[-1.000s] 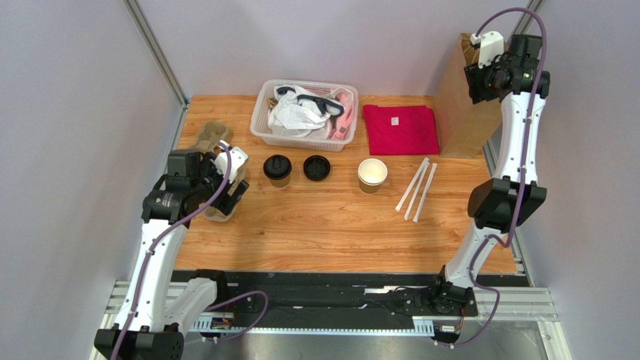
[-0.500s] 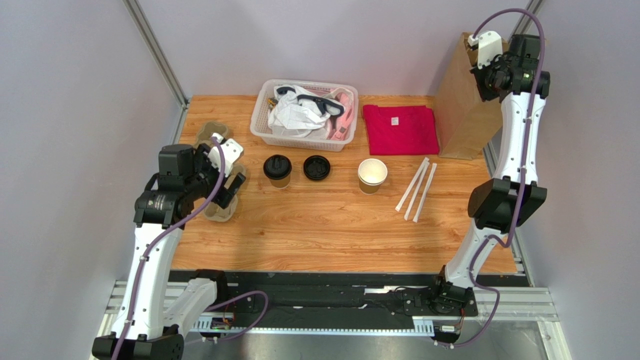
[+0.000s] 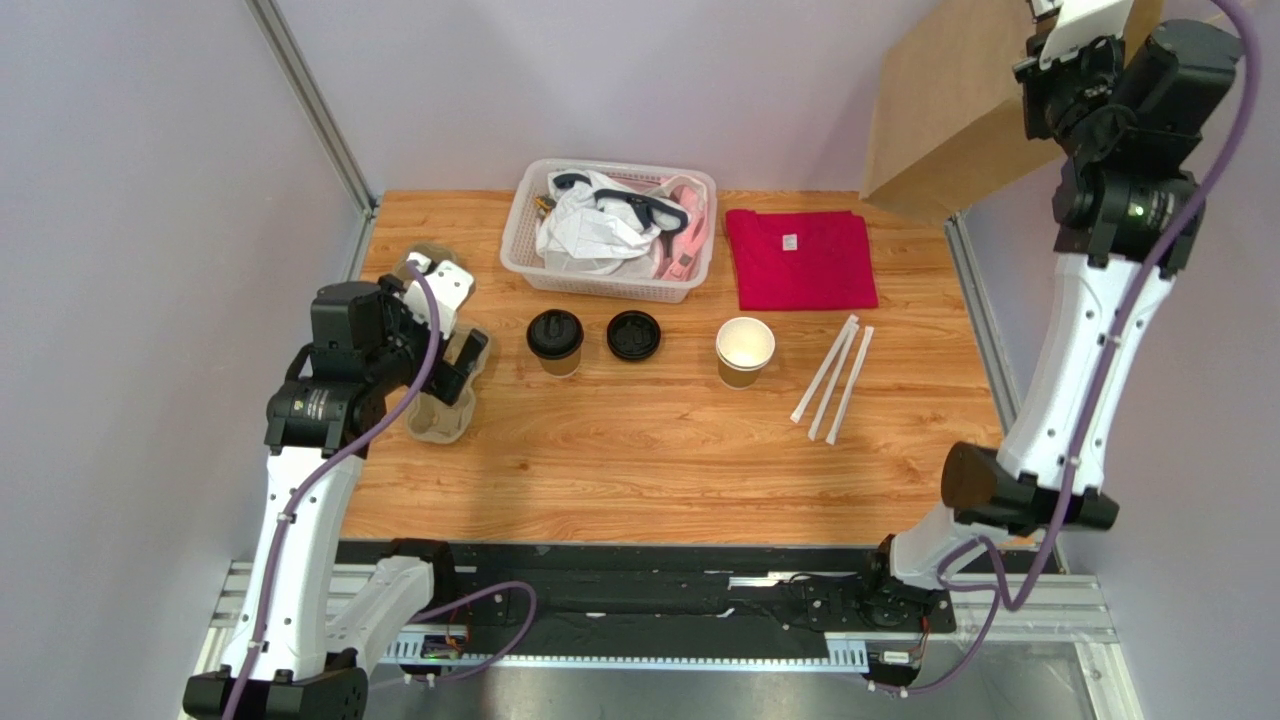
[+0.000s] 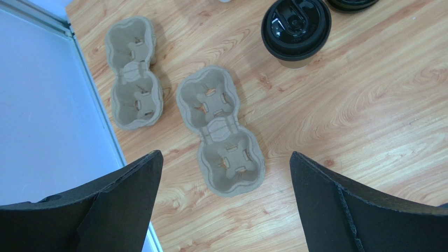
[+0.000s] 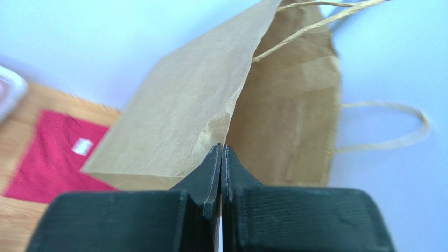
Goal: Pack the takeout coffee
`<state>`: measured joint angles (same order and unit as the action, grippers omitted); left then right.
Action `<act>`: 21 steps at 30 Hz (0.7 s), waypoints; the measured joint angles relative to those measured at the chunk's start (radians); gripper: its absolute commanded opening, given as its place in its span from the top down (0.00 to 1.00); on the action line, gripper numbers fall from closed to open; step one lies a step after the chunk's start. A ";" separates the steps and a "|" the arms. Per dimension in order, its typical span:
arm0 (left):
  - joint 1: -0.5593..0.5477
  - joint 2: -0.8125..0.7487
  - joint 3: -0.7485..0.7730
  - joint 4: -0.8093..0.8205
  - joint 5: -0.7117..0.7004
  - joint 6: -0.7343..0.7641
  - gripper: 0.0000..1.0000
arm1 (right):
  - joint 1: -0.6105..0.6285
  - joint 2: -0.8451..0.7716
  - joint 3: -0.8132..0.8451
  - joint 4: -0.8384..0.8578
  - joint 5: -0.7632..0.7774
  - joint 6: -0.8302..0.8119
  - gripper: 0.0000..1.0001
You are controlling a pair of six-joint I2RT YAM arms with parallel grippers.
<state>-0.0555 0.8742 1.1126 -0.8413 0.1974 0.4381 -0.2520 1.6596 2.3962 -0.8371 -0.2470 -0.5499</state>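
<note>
Right gripper (image 5: 221,152) clenched on paper bag (image 5: 184,105) rim, bag aloft; left gripper (image 4: 223,157) released over pulp tray (image 4: 221,131); best set bag upright, mouth open, beside takeout coffee (image 4: 296,26).

Bright, even light falls from above; the bench (image 3: 676,450) carries only soft, short shadows. The left wrist view is crisp, with a faint sheen on the black lid (image 4: 296,23). The right wrist view is soft, its red cloth (image 5: 52,157) blurred.

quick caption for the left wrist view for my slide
Left gripper open above a pulp cup tray, a second tray beside it, lidded takeout coffee beyond on the wooden table.
</note>
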 measured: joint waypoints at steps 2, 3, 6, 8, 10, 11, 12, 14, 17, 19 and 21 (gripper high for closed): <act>0.000 0.012 0.024 0.000 -0.011 -0.019 0.01 | 0.035 -0.075 -0.001 0.005 -0.052 0.019 1.00; 0.000 0.020 0.039 -0.001 -0.016 -0.028 0.01 | 0.055 -0.114 -0.001 0.005 -0.082 0.026 1.00; 0.002 0.058 0.095 -0.002 -0.020 -0.056 0.01 | 0.132 -0.204 -0.010 0.002 -0.159 0.034 1.00; 0.003 0.085 0.135 -0.004 -0.015 -0.081 0.01 | 0.211 -0.261 -0.016 -0.007 -0.214 0.034 1.00; 0.005 0.102 0.167 -0.008 -0.007 -0.102 0.01 | 0.299 -0.307 -0.042 -0.024 -0.246 0.033 1.00; 0.006 0.110 0.185 -0.013 0.002 -0.116 0.01 | 0.342 -0.330 -0.063 -0.033 -0.259 0.033 1.00; 0.006 0.114 0.198 -0.014 0.007 -0.125 0.01 | 0.378 -0.349 -0.084 -0.043 -0.262 0.032 1.00; 0.009 0.122 0.227 -0.018 0.020 -0.148 0.01 | 0.460 -0.380 -0.116 -0.073 -0.261 0.034 1.00; 0.019 0.129 0.270 -0.034 0.045 -0.180 0.01 | 0.548 -0.393 -0.134 -0.128 -0.256 0.047 1.00; 0.024 0.130 0.293 -0.042 0.064 -0.203 0.01 | 0.590 -0.397 -0.145 -0.164 -0.255 0.055 1.00; 0.025 0.130 0.307 -0.047 0.079 -0.220 0.01 | 0.643 -0.398 -0.164 -0.214 -0.254 0.060 1.00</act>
<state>-0.0307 1.0039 1.4197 -0.8886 0.2764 0.2184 0.3908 1.2613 2.2322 -1.0512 -0.5011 -0.4896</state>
